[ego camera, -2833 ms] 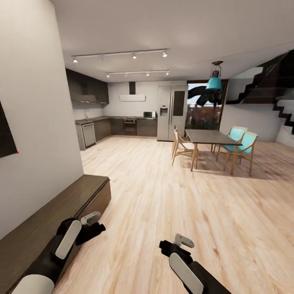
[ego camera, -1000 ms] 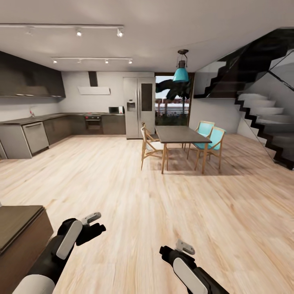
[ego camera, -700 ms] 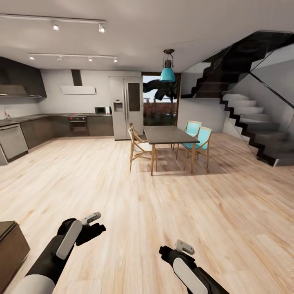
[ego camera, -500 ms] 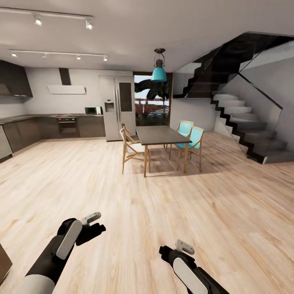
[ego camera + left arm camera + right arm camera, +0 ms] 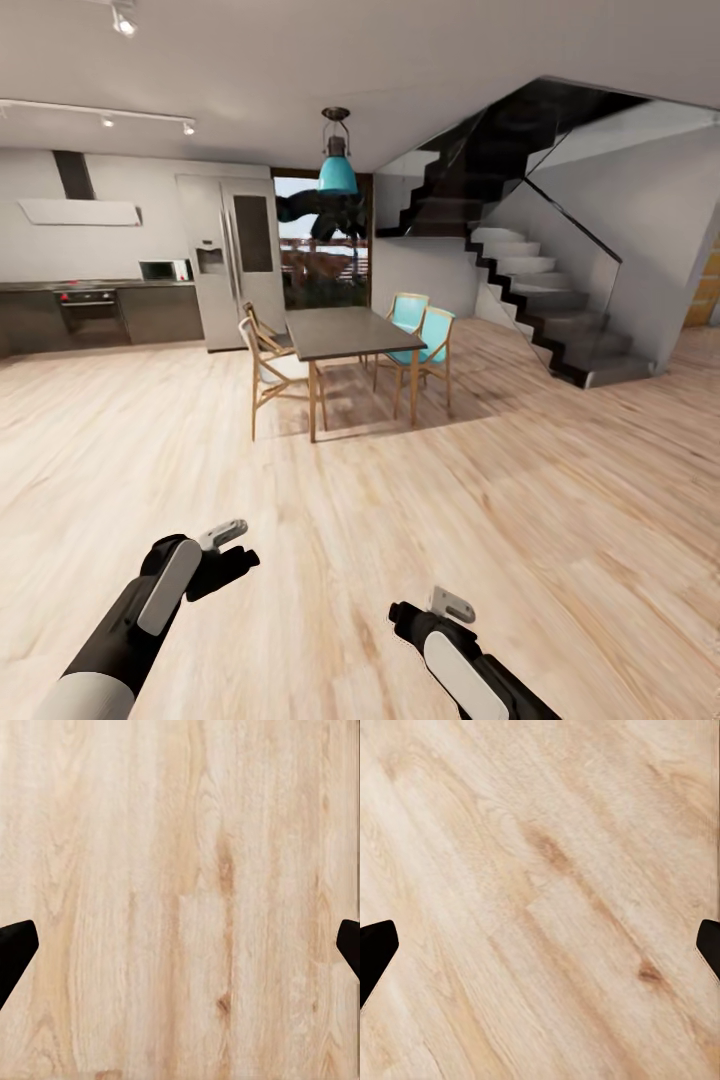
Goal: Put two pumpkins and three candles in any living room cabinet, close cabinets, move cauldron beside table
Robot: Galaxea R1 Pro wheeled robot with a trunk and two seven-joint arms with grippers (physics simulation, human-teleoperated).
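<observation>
- We hold the left gripper (image 5: 228, 548) and right gripper (image 5: 425, 612) low over bare wood floor (image 5: 560, 520), jaws spread wide, both empty.
- Ahead: dining table (image 5: 335, 333), staircase (image 5: 545, 300).

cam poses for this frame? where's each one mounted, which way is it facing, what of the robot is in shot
Head view: on the head, facing forward and down across the wood floor to the dining table, stairs and fridge; both forearms show, with left claw and right claw.
Left wrist view: near the left claw, facing the floor; dark fingertips at the edges.
Right wrist view: same for the right claw.
Shared: all three see the floor planks.
</observation>
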